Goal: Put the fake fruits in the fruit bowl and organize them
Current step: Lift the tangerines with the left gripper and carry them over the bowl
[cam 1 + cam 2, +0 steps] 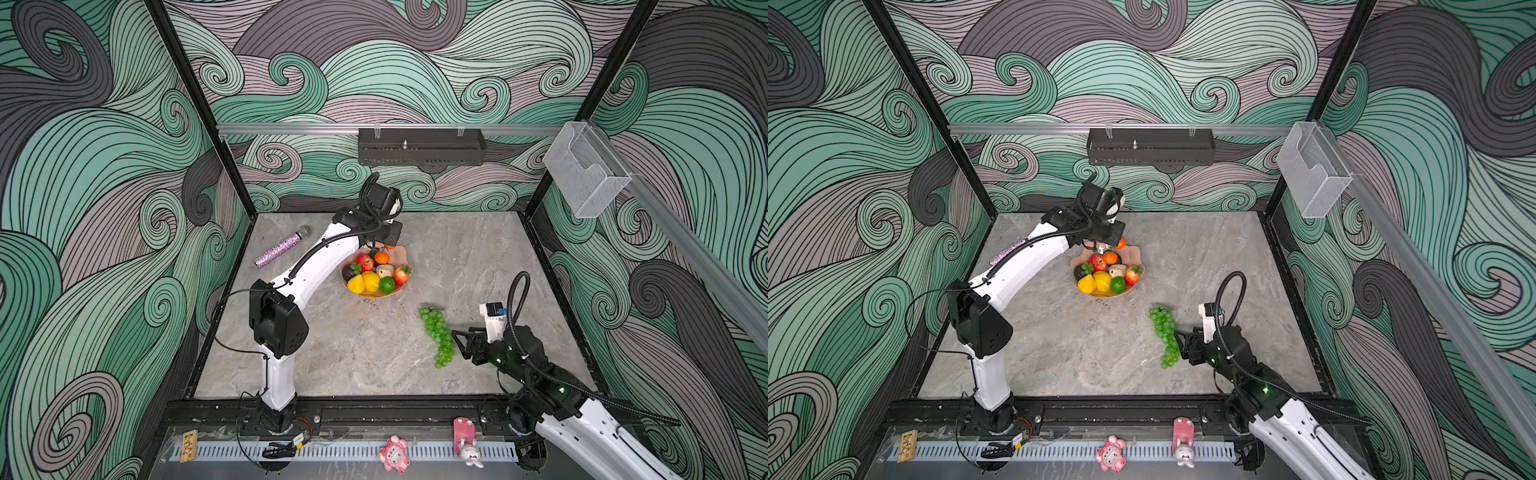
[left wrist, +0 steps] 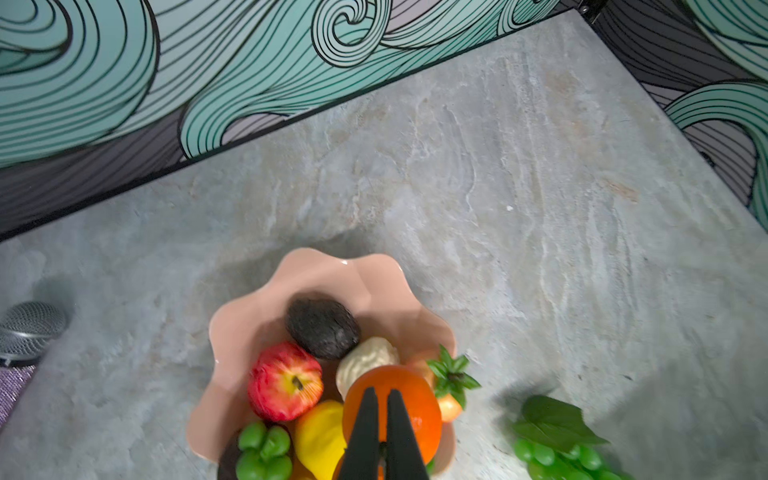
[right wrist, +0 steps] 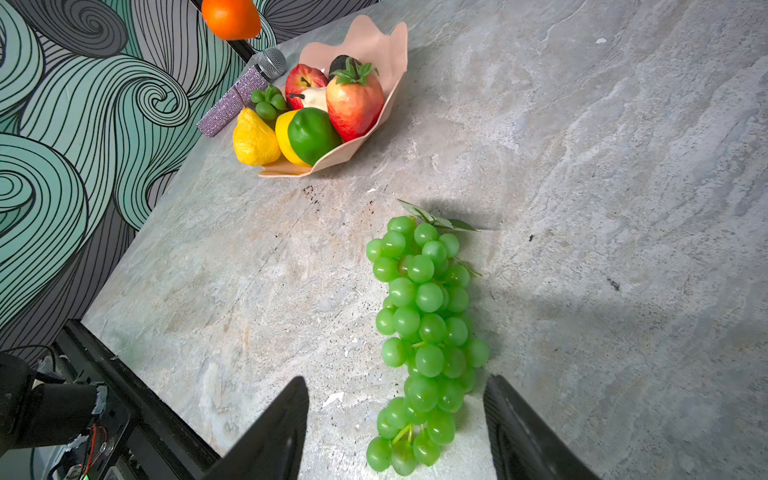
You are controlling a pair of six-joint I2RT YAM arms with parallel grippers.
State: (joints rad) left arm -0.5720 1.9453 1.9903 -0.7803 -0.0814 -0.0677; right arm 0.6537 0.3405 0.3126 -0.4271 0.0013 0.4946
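Orange plastic tangerine (image 3: 231,18) is being held by left hand (image 2: 380,392) over well-filled scalloped pink bowl (image 2: 332,266); wide right hand (image 3: 397,379) beside outstanding green grapes (image 3: 428,324).

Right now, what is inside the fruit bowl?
In the fruit bowl: red apple, strawberry, cream pear, lime, lemon, yellow pear, dark avocado. The left gripper holds a tangerine above them. Whatever lies beneath the pile is covered.

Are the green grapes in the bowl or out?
Out. The green grapes lie flat on the table, clear of the fruit bowl, one end near the open right gripper.
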